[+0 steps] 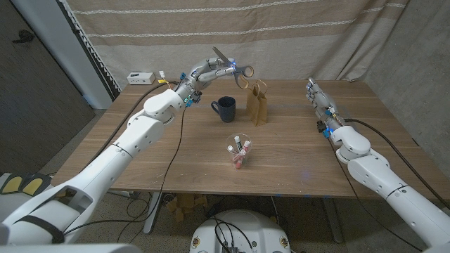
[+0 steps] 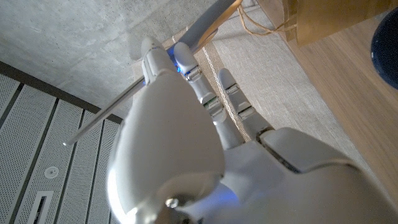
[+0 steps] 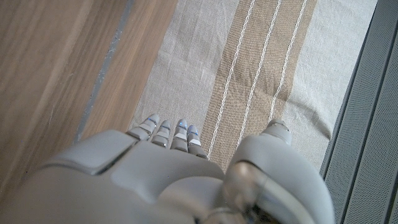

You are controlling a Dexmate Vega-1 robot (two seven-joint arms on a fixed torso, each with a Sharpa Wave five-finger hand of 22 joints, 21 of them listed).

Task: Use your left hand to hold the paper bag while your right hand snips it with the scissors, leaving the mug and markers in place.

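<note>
Brown paper bag (image 1: 257,102) | upright | twine handles | beside mug (image 1: 226,109)

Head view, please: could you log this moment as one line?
left hand: holds grey-bladed scissors raised | brown paper bag: upright beside dark blue mug | right hand: holds nothing

No text, label, brand or number can be read anywhere.

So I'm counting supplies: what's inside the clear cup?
The clear cup holds a few markers with pink and dark caps, standing tilted. Their lower ends are blurred, so I can't count them.
</note>
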